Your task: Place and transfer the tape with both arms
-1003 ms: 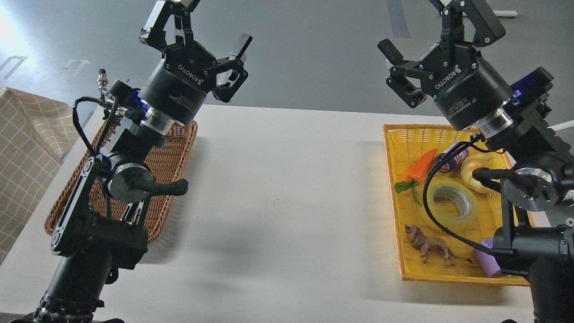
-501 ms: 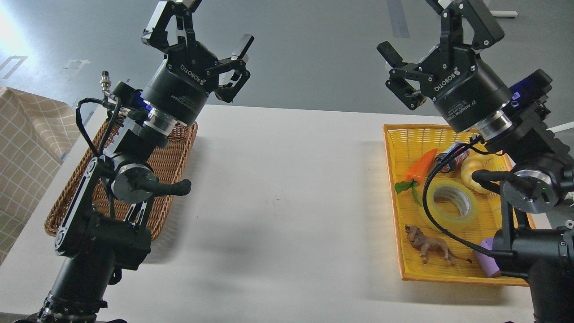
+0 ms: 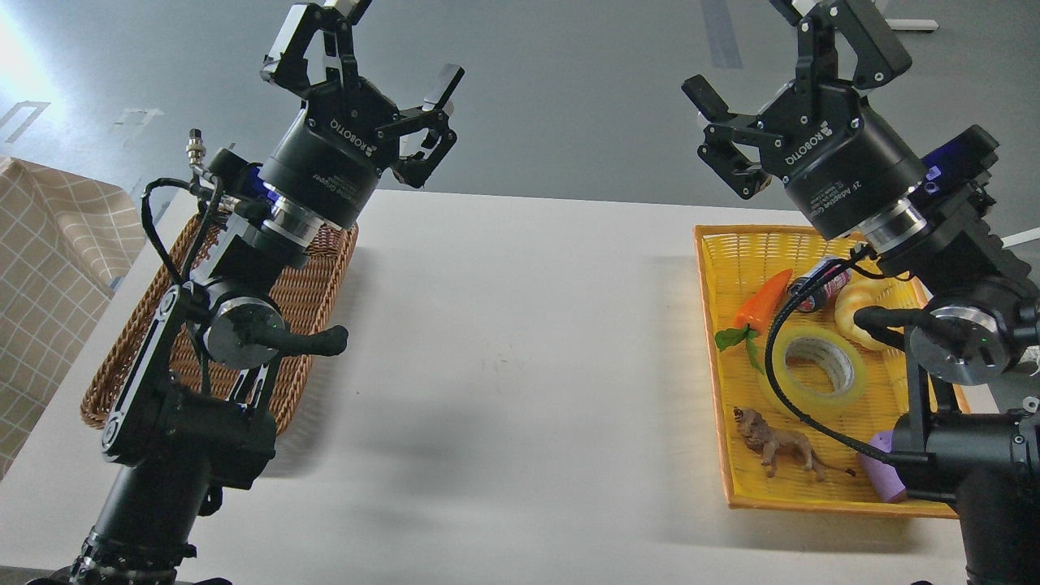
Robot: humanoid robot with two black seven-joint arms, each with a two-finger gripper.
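Observation:
The tape (image 3: 819, 367), a translucent yellow roll with a pale core, lies flat in the middle of the yellow basket (image 3: 723, 244) at the right of the white table. My right gripper (image 3: 760, 57) is open and empty, raised high above the basket's far end, well clear of the tape. My left gripper (image 3: 370, 57) is open and empty, raised above the far end of the brown wicker basket (image 3: 313, 301) at the left. A black cable of my right arm crosses in front of the tape's left edge.
In the yellow basket with the tape lie a toy carrot (image 3: 760, 301), a croissant toy (image 3: 853, 313), a small battery-like can (image 3: 816, 286), a lion figure (image 3: 776, 447) and a purple object (image 3: 881, 475). A checked cloth (image 3: 49, 276) hangs at the far left.
My left arm has hardly moved. My right gripper has moved very little. The tape and the basket things have not moved.

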